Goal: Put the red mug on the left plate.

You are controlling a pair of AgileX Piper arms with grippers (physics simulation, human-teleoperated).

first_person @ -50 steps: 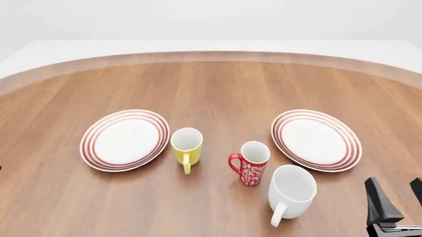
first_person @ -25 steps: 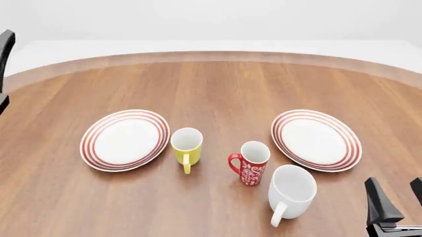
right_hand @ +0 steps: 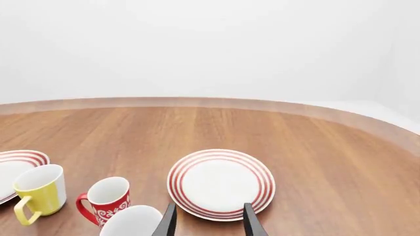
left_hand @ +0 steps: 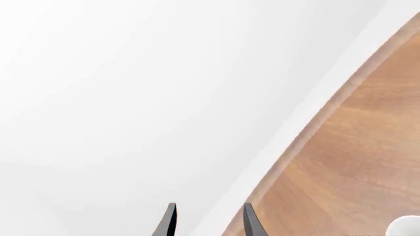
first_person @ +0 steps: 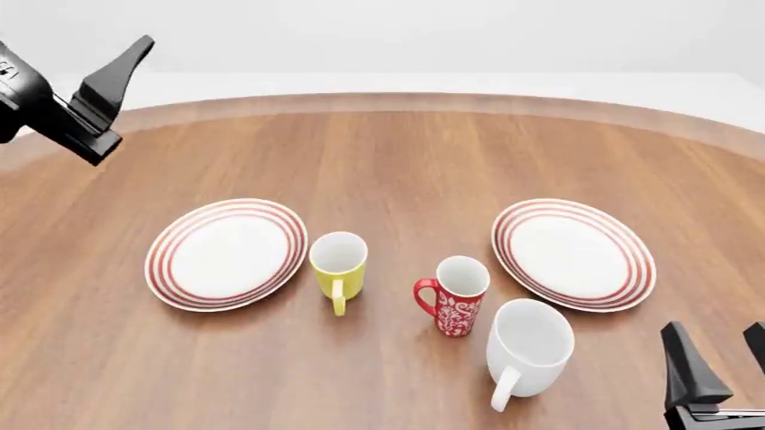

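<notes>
The red mug (first_person: pixel 454 301) stands upright near the middle of the table, handle toward the left; the right wrist view also shows it (right_hand: pixel 105 199). The left plate (first_person: pixel 170 262) lies bare at the left, with the yellow mug between it and the red mug. My left gripper (first_person: pixel 120 94) hangs open high over the far left of the table, well away from plate and mug; its wrist view (left_hand: pixel 206 221) shows mostly white background and the table's edge. At the front right corner my right gripper (first_person: pixel 714 330) is open and holds nothing, to the right of the white mug.
A yellow mug (first_person: pixel 339 262) stands just right of the left plate. A bigger white mug (first_person: pixel 528 348) sits close to the front right of the red mug. The right plate (first_person: pixel 628 269) lies bare behind my right gripper.
My left gripper has come into view at the far left and swung up and to the right. The right gripper, mugs and plates have not moved.
</notes>
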